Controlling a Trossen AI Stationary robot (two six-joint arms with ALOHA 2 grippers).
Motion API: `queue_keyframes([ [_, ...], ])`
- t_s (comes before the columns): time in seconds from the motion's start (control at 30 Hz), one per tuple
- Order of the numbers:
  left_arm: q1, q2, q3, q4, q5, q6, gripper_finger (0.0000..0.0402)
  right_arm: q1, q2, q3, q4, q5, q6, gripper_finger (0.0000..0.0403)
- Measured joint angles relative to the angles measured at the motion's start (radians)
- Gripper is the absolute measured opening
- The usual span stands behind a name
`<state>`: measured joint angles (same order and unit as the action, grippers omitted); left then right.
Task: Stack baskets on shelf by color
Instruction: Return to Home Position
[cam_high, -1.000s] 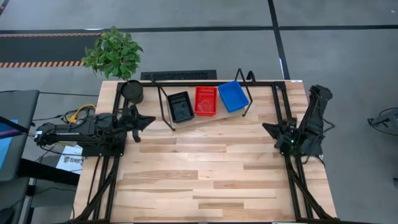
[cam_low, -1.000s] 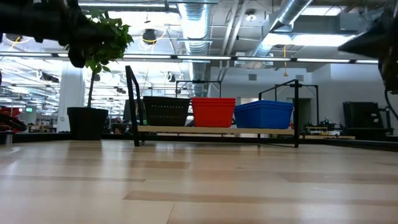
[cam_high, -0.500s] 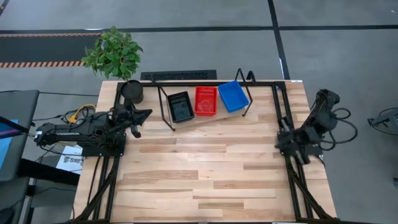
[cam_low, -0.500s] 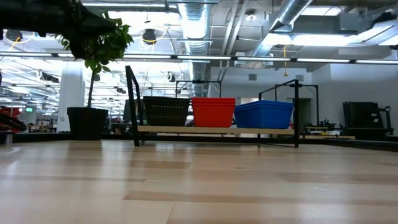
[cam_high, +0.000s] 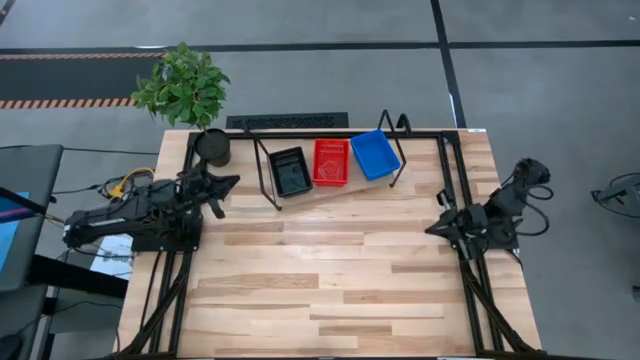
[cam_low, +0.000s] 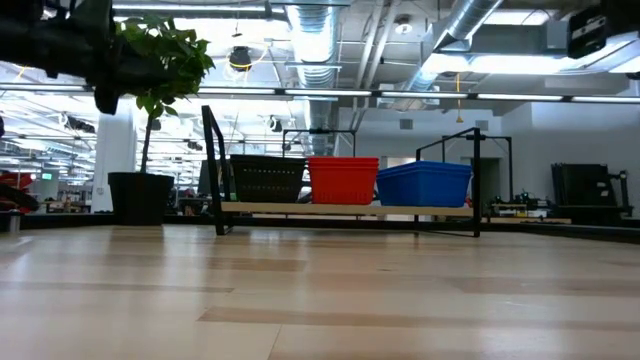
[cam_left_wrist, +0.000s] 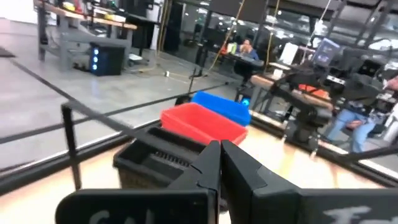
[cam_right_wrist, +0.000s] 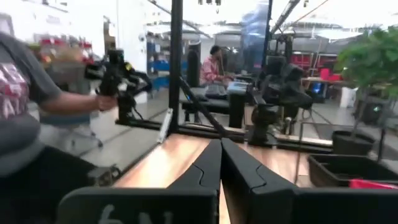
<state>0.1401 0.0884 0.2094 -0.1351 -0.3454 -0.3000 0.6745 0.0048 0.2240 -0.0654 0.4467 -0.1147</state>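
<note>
A black basket stack (cam_high: 290, 170), a red one (cam_high: 331, 161) and a blue one (cam_high: 375, 154) sit side by side on the wooden shelf (cam_low: 340, 209) at the table's far edge; the blue one lies turned askew. My left gripper (cam_high: 236, 181) hovers shut at the table's left edge, pointing at the black basket (cam_left_wrist: 155, 158). My right gripper (cam_high: 430, 228) is shut at the table's right edge, pointing across the table. Neither holds anything.
A potted plant (cam_high: 185, 85) with its black pot (cam_high: 212, 146) stands at the table's far left corner, close to my left gripper. The shelf's black wire frame (cam_high: 262, 175) rises at both ends. People show in the room beyond the table.
My right arm has swung back over the table's right edge and its wrist has rolled strongly, the gripper now pointing toward the table's left. My left gripper has turned a little toward the far edge and the shelf. The baskets have stayed in place.
</note>
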Motion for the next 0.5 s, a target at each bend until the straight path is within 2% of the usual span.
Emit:
queue_keyframes([
  [0.17, 0.007, -0.09, -0.068, -0.027, 0.044, -0.003, 0.0, -0.047, -0.001, -0.061, -0.004, -0.003, 0.098, 0.0031],
  [0.27, 0.007, -0.085, -0.139, -0.007, 0.066, -0.037, 0.0, -0.079, -0.002, -0.119, 0.034, -0.003, 0.134, 0.0033],
  [0.37, 0.007, -0.039, -0.146, 0.07, 0.096, -0.028, 0.0, -0.112, -0.002, -0.162, 0.086, -0.004, 0.141, 0.0034],
  [0.5, 0.007, -0.04, -0.159, 0.079, 0.095, -0.008, 0.0, -0.163, -0.001, -0.215, 0.149, -0.008, 0.156, 0.0032],
])
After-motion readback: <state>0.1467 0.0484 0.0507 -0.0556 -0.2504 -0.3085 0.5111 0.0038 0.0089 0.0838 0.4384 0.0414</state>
